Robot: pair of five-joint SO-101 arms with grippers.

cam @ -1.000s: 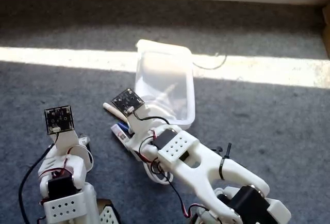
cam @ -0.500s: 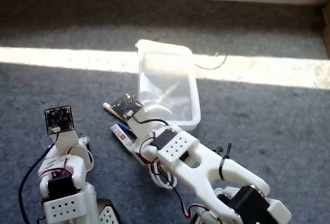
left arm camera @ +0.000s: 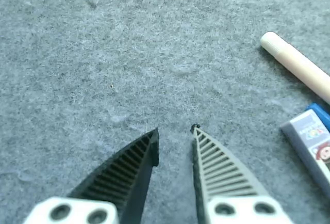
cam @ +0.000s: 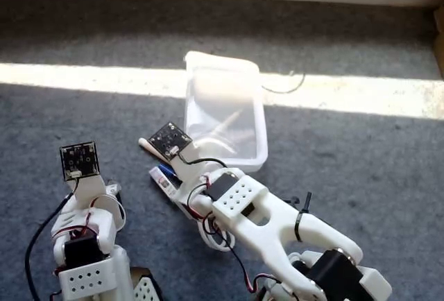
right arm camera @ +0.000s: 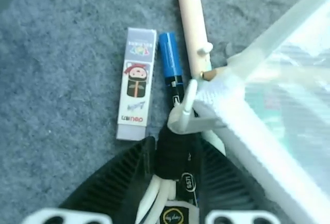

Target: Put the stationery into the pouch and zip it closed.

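Observation:
A translucent pouch (cam: 225, 110) lies mid-floor. In the right wrist view my right gripper (right arm camera: 175, 144) is part open around the black tab of the zipper pull (right arm camera: 183, 113) at the corner of the pouch (right arm camera: 278, 105). Beside that corner lie a grey eraser (right arm camera: 136, 91), a blue-capped pen (right arm camera: 170, 61) and a cream pen (right arm camera: 192, 22); the blue pen's dark barrel runs under the fingers. My left gripper (left arm camera: 175, 132) hovers open over bare carpet, with the cream pen (left arm camera: 296, 64) and eraser (left arm camera: 309, 141) off to one side.
Grey carpet covers the floor, crossed by a bright sunlit band (cam: 83, 79) behind the pouch. A thin dark wire (cam: 284, 87) lies by the pouch's far right side. The left arm (cam: 87, 231) sits at the near left.
The right gripper has opened partway, and the pouch's near end has shifted a little. The left arm has stayed still.

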